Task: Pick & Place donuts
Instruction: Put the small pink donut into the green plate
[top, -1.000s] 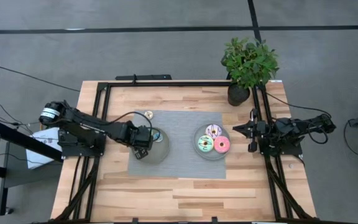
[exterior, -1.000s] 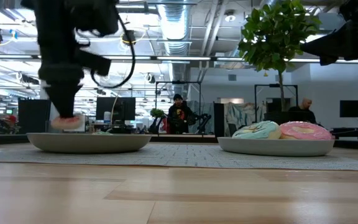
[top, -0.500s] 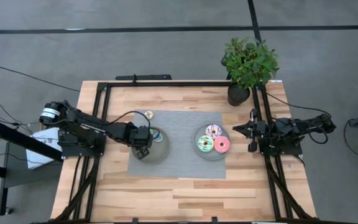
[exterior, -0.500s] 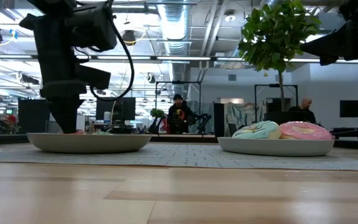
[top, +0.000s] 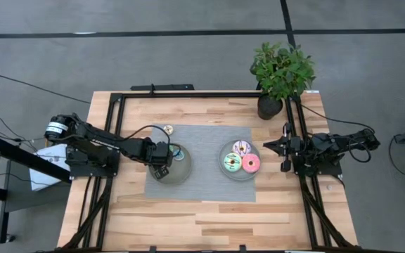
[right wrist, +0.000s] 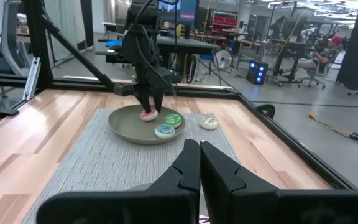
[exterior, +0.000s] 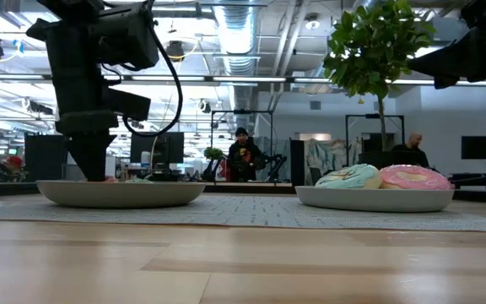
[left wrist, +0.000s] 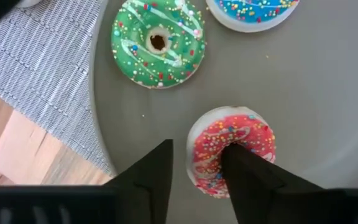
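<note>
- Left gripper (left wrist: pixel 197 171) down in the left plate (left wrist: pixel 328 106), fingers parted astride the red donut's (left wrist: pixel 232 149) rim.
- Green donut (left wrist: pixel 157 40) at 11 o'clock.
- Right gripper (right wrist: pixel 199 163) clenched, empty.

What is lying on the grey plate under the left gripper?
On that grey plate lie a green donut, a blue donut and a red donut; the left gripper straddles the red one's rim, hiding part.

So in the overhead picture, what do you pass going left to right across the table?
Left gripper → left grey plate → right plate holding mint-green donut, then pink donut → right gripper.
</note>
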{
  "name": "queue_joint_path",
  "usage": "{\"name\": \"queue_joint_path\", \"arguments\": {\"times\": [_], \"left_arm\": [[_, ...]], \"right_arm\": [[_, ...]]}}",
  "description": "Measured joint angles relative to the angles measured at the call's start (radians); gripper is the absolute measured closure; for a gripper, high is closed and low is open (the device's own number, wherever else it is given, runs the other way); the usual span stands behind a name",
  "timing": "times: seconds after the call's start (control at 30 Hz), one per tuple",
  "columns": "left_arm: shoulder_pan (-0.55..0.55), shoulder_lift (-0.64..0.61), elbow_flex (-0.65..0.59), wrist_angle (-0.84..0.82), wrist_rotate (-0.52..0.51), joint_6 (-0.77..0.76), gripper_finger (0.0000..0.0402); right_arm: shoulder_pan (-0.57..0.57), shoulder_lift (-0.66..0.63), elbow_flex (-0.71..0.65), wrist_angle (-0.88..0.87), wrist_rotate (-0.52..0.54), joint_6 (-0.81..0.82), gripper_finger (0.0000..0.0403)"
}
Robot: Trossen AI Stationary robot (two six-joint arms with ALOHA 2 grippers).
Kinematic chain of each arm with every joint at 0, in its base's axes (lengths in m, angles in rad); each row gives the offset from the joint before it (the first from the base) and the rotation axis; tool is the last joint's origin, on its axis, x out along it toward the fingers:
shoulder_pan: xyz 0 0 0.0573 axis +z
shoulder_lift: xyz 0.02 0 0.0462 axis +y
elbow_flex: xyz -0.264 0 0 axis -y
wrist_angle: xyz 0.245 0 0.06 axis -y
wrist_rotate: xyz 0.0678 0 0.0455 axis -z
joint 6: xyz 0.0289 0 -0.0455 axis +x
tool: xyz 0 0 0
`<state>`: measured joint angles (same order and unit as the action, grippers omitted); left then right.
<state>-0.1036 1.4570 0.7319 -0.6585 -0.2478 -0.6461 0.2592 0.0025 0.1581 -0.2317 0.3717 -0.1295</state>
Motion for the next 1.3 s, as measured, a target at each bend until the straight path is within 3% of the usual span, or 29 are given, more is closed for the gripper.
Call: {"name": "queue_joint_path", "arguments": {"times": [0.33, 1.3], "left_arm": [[0.0, 0.0, 0.007, -0.021, 0.0, -0.003, 0.0237], [0.0, 0.0, 0.037, -0.062, -0.027, 0.023, 0.0223]], "right_arm": [[0.0, 0.0, 0.0, 0.0, 0.0, 0.0, 0.0402], [0.0, 0.0, 0.0, 0.0, 0.0, 0.0, 0.0402]]}}
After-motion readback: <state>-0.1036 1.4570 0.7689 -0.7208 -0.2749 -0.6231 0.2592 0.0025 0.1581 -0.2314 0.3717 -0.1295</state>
